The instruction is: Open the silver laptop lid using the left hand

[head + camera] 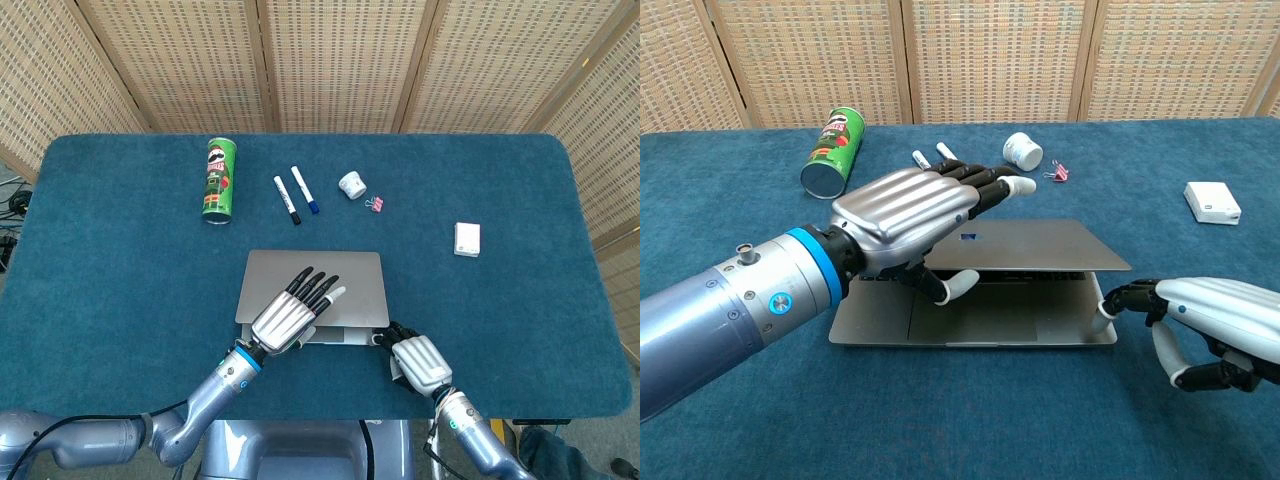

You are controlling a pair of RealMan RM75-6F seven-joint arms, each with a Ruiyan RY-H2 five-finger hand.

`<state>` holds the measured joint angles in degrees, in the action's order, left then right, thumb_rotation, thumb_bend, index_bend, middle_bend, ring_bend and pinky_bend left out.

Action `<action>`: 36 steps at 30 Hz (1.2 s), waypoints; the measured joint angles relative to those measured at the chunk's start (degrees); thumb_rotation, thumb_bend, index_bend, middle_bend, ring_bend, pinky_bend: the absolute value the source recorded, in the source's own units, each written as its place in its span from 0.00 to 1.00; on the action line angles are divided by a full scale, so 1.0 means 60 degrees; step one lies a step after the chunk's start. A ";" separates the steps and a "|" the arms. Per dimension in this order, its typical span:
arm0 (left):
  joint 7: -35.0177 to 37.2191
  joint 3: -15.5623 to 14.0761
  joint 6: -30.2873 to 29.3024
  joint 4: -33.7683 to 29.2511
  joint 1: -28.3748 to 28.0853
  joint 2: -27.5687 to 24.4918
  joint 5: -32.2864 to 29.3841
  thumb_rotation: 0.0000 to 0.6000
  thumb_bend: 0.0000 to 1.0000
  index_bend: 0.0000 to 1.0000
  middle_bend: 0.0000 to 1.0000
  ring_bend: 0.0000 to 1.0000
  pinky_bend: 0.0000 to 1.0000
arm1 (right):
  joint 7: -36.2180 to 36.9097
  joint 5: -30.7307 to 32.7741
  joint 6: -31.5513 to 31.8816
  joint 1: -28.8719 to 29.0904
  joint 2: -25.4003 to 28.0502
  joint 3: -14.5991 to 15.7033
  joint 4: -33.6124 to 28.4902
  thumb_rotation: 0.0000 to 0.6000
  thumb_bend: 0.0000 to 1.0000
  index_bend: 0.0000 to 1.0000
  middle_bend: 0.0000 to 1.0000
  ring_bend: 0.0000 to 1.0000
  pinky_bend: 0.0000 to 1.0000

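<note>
The silver laptop (345, 278) lies near the table's front edge with its lid (1050, 246) raised a small way above the base (970, 322). My left hand (290, 312) (902, 212) holds the lid's front left part, with the fingers stretched over the top and the thumb tucked under the edge. My right hand (414, 360) (1208, 318) rests low at the laptop's front right corner with its fingers apart. One fingertip touches the base corner. It holds nothing.
A green chips can (219, 180) (830, 153) lies at the back left. Two markers (296, 194), a small white jar (351, 184) (1021, 151) and a pink clip (377, 204) lie behind the laptop. A white box (466, 239) (1213, 202) sits to the right.
</note>
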<state>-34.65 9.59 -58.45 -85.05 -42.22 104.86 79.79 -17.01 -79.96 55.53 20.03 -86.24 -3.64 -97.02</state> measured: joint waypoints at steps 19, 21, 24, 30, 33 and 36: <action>0.0219 -0.0090 -0.0039 0.0229 -0.0114 0.0053 -0.0118 1.00 0.46 0.00 0.00 0.00 0.00 | -0.2119 0.1335 -0.0114 0.0395 -0.0366 0.0236 -0.0126 1.00 0.96 0.25 0.17 0.10 0.24; 0.0268 -0.0106 -0.0074 0.0272 -0.0115 0.0037 -0.0126 1.00 0.46 0.00 0.00 0.00 0.00 | -0.2299 0.1493 -0.0106 0.0435 -0.0347 0.0283 -0.0176 1.00 0.96 0.25 0.17 0.10 0.24; 0.0335 -0.0136 -0.0115 0.0331 -0.0114 -0.0005 -0.0125 1.00 0.46 0.00 0.00 0.00 0.00 | -0.2482 0.1678 -0.0016 0.0493 -0.0334 0.0363 -0.0231 1.00 0.96 0.25 0.17 0.10 0.24; 0.0403 -0.0174 -0.0185 0.0488 -0.0104 -0.0139 -0.0140 1.00 0.46 0.00 0.00 0.00 0.00 | -0.2546 0.1845 0.0102 0.0577 -0.0348 0.0452 -0.0222 1.00 0.96 0.25 0.17 0.10 0.24; 0.0455 -0.0151 -0.0229 0.0582 -0.0093 -0.0236 -0.0184 1.00 0.46 0.00 0.00 0.00 0.00 | -0.2531 0.1876 0.0165 0.0619 -0.0349 0.0483 -0.0182 1.00 0.96 0.25 0.17 0.10 0.24; 0.0505 -0.0103 -0.0266 0.0653 -0.0083 -0.0321 -0.0233 1.00 0.46 0.00 0.00 0.00 0.00 | -0.2516 0.1870 0.0213 0.0638 -0.0343 0.0525 -0.0158 1.00 0.96 0.25 0.17 0.10 0.24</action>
<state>-31.62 8.97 -60.05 -81.14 -42.72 102.94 78.39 -32.11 -68.74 56.81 23.86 -88.30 -0.49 -97.97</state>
